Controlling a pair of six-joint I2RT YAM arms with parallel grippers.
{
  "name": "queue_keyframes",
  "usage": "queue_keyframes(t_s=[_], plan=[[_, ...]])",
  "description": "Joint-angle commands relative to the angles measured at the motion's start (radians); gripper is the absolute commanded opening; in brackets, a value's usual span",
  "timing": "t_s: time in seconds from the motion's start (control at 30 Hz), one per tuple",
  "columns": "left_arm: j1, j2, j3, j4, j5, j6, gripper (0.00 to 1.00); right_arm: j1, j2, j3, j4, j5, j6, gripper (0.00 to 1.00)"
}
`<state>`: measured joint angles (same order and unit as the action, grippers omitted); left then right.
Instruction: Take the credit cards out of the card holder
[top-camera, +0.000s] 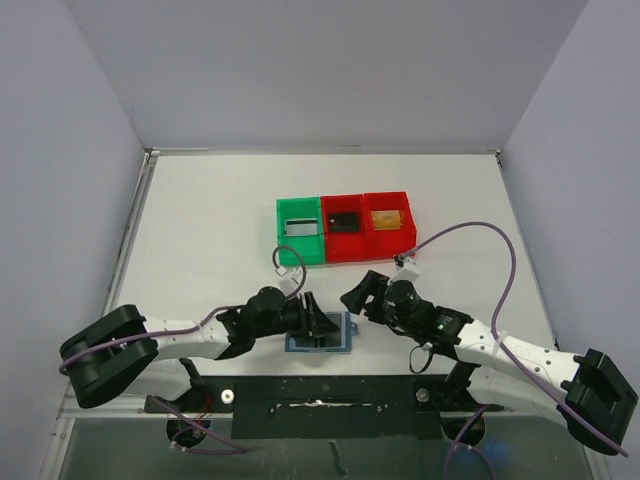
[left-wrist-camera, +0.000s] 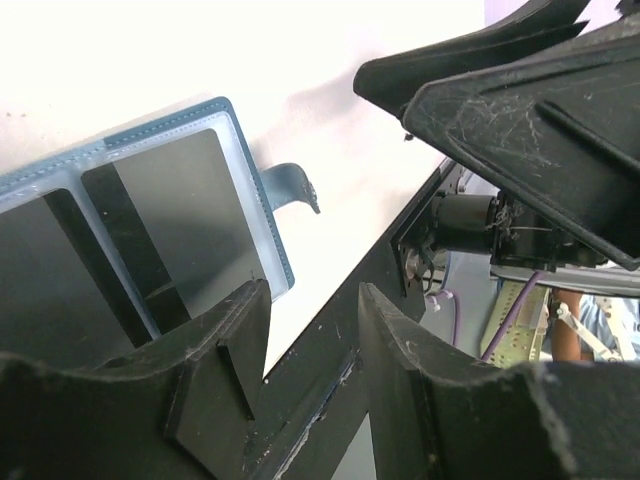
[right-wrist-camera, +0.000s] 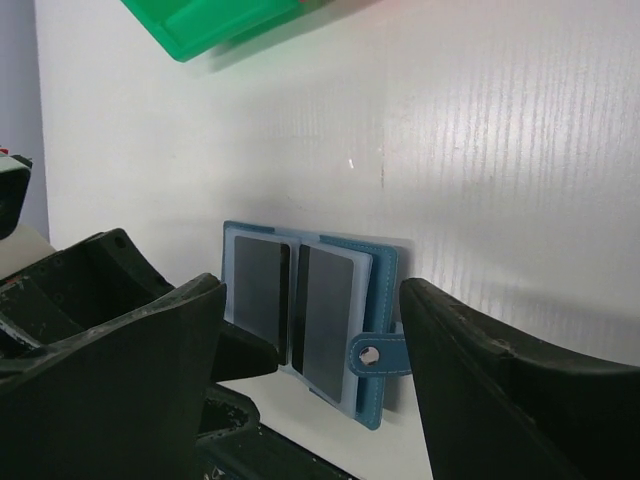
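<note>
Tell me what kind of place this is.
Probably a robotics lab test cell. A left arm and a right arm are bolted at the edge of a white table. Plain grey walls box it in, and coloured bins and a blue card holder are staged on it.

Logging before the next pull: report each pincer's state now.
Left pincer: partly open, holding nothing.
Right pincer: open, empty.

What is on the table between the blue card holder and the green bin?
Nothing lies there. In the right wrist view, the white table between the green bin and the card holder is bare.
</note>
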<state>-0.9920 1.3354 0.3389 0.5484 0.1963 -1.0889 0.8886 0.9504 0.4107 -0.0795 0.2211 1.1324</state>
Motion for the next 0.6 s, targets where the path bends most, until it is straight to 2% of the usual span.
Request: queue_keyframes(t_s=[0.0, 0.17, 0.27, 0.4, 0.57], plan=[[-0.002, -0.097, -0.015, -0.005, -0.085, 0.001, 0.40, -0.007, -0.056, -0.042, 0.133, 0.014, -0.026, 0.72], [0.001, -0.217, -0.045, -0.120, -0.184, -0.007, 0.40, -0.010, -0.039, -0.033, 0.149, -0.099, -0.064, 0.72], [0.003, -0.297, -0.071, -0.164, -0.234, -0.021, 0.41, -0.010, -0.011, -0.044, 0.216, -0.160, -0.061, 0.72], [0.012, -0.368, -0.095, -0.186, -0.273, -0.028, 0.46, -0.008, 0.029, -0.049, 0.275, -0.216, -0.048, 0.72], [0.018, -0.400, -0.087, -0.240, -0.279, -0.025, 0.51, 0.008, 0.107, -0.023, 0.303, -0.269, -0.046, 0.59]])
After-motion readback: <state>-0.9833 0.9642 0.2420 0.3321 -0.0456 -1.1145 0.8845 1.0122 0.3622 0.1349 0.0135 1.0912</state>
